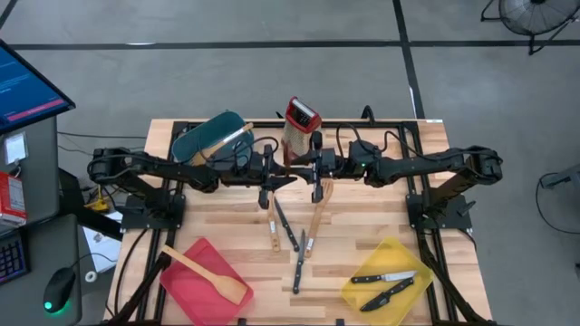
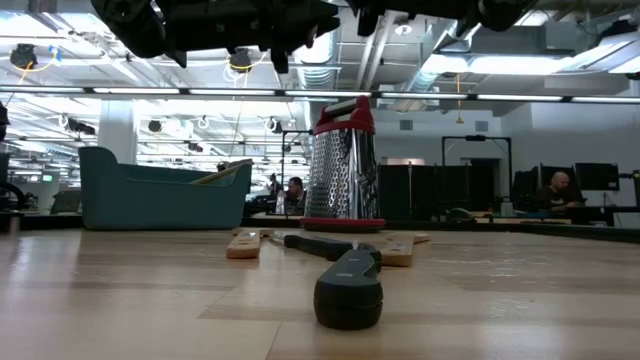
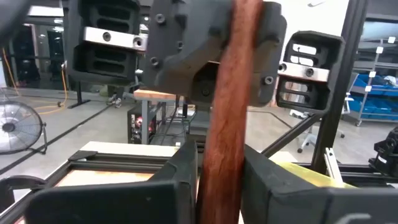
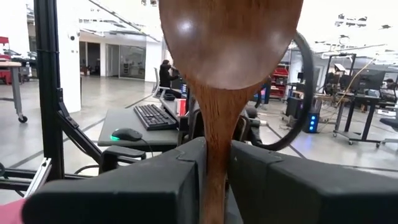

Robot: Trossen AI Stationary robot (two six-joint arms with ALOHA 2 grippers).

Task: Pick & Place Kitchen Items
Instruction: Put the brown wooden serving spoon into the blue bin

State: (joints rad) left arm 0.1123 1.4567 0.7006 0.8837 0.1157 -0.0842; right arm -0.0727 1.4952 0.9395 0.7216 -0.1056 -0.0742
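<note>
Glossy dark wooden spoon (image 4: 229, 50)

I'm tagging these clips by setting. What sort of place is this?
Probably a robotics lab in an open-plan office: a framed wooden table on a concrete floor, desks with monitors behind, a keyboard and mouse alongside.

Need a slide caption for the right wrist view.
Right claw shut on dark wooden spoon, bowl upright against the lab background.
</note>
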